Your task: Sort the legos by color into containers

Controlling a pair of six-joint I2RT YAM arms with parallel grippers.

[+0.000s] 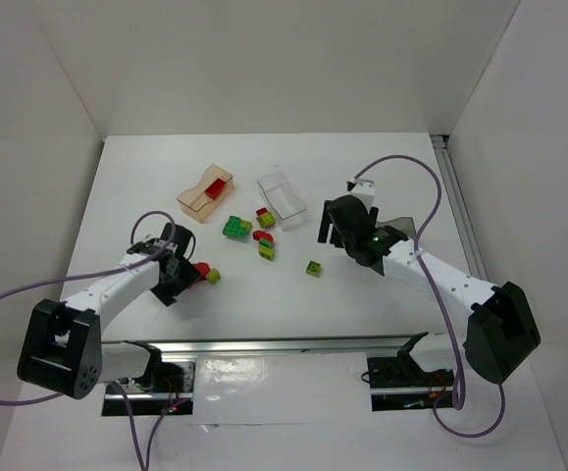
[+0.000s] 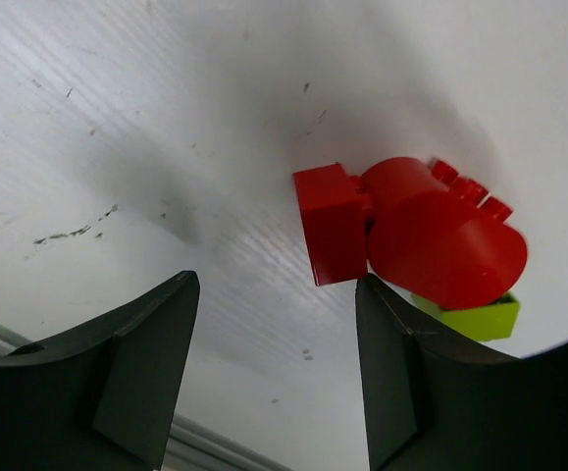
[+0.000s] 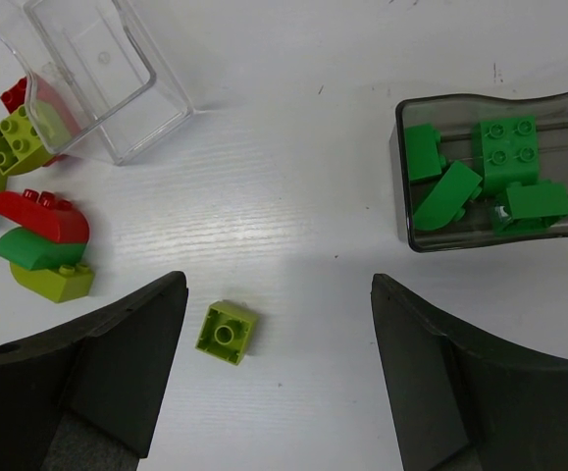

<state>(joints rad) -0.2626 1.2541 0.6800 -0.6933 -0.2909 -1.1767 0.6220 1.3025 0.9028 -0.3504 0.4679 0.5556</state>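
We have both pairs of jaws open, holding nothing. Our left gripper [image 2: 276, 294] sits close above the table [image 2: 166, 118]. A square red brick [image 2: 333, 226] lies at one o'clock of its fingertips, touching a rounded red brick [image 2: 445, 245] that rests on a yellow-green brick [image 2: 480, 319]. Our right gripper [image 3: 279, 294] hangs over a single yellow-green block [image 3: 227, 332] lying at seven o'clock. The grey tub [image 3: 406, 186], holding green bricks [image 3: 504, 152], is at two o'clock. From overhead, the orange tub [image 1: 190, 201], with a red piece [image 1: 217, 188] inside, sits at ten o'clock of the table's middle. The clear tub [image 1: 284, 196] is at twelve.
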